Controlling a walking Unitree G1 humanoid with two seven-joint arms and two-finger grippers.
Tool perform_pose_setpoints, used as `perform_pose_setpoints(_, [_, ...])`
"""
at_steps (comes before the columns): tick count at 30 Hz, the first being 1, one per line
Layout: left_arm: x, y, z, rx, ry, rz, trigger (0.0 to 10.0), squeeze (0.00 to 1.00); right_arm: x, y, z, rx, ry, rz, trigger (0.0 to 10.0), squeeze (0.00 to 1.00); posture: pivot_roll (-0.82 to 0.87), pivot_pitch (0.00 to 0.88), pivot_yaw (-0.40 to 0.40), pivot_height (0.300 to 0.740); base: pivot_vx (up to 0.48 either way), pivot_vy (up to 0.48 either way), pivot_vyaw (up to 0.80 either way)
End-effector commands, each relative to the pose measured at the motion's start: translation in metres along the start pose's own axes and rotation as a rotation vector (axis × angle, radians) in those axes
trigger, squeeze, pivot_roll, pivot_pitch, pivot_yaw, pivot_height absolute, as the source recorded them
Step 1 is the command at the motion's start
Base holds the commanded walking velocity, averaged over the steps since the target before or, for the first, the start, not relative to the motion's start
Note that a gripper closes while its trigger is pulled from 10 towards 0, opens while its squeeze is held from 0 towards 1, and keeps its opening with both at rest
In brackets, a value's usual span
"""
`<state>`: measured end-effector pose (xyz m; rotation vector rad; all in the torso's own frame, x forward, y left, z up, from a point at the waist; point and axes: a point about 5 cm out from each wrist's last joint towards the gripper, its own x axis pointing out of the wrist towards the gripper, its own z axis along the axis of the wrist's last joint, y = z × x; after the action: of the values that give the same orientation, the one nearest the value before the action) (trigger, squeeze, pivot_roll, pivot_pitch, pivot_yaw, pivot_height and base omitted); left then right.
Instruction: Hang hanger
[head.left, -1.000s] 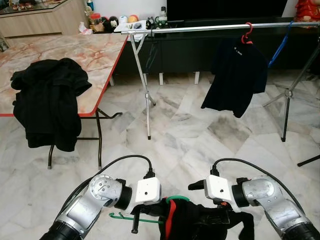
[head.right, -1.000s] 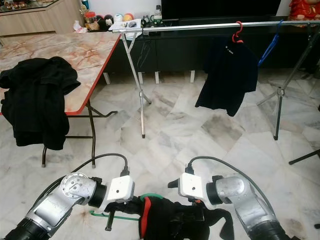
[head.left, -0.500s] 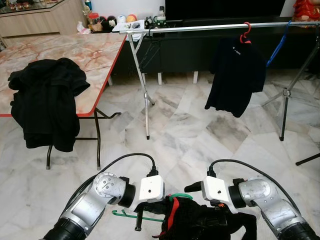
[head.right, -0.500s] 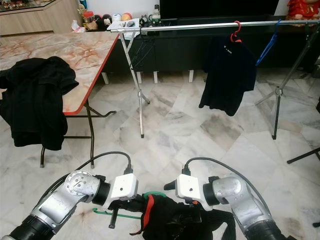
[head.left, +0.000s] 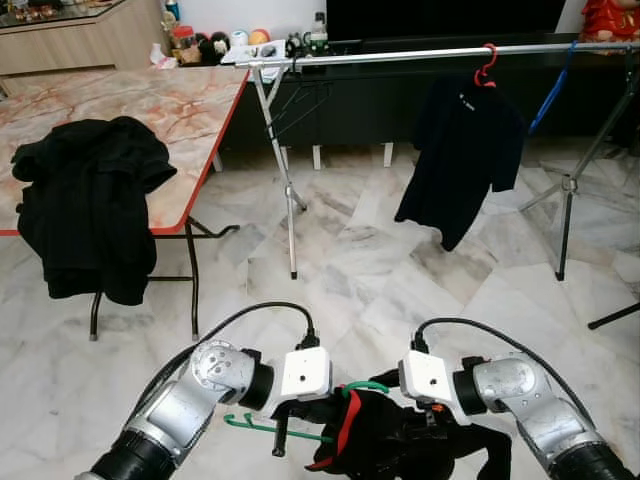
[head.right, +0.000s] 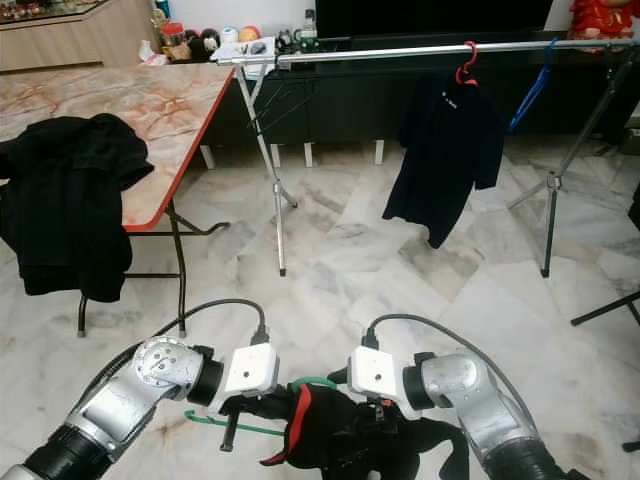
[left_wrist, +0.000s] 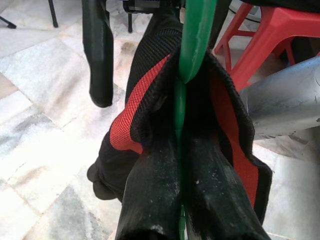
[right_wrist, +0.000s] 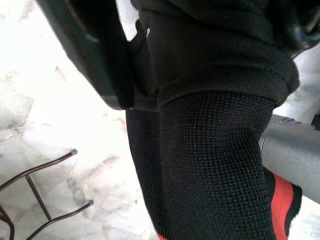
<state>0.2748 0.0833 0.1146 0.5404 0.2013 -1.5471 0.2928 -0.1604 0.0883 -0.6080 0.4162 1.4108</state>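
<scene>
Low in the eye views, both grippers are at one bundle over the floor. It is a green hanger carrying a black garment with red trim. My left gripper is shut on the green hanger, whose hook runs up past the red-edged collar. My right gripper is open around the black garment, with one finger beside the cloth. Far ahead, the silver rail of a clothes rack spans the room.
A black T-shirt on a red hanger and a blue hanger hang on the rail. The rack's legs and a tripod leg stand on the marble floor. At left is a folding table with black clothing draped over it.
Both grippers have moved slightly. The hung T-shirt's hem has swung left. The view has shifted a little.
</scene>
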Motion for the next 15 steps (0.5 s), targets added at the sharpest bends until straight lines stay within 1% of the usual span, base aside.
perform_pose_setpoints(1, [0.0032,0.0033,0.0121,0.038,-0.039,-0.006,10.0,0.0,0.0085,0.0024,0.0014,-0.012,0.003,0.021,0.0,0.0,0.08,0.104,0.067,0.74,0.0,0.0,0.0])
perform_pose_setpoints(15, [0.005,0.0043,0.0175,0.036,-0.063,0.0,10.0,0.0,0.0127,0.004,0.0006,-0.007,0.001,0.038,0.0,0.0,0.08,0.104,0.063,0.74,0.0,0.0,0.0])
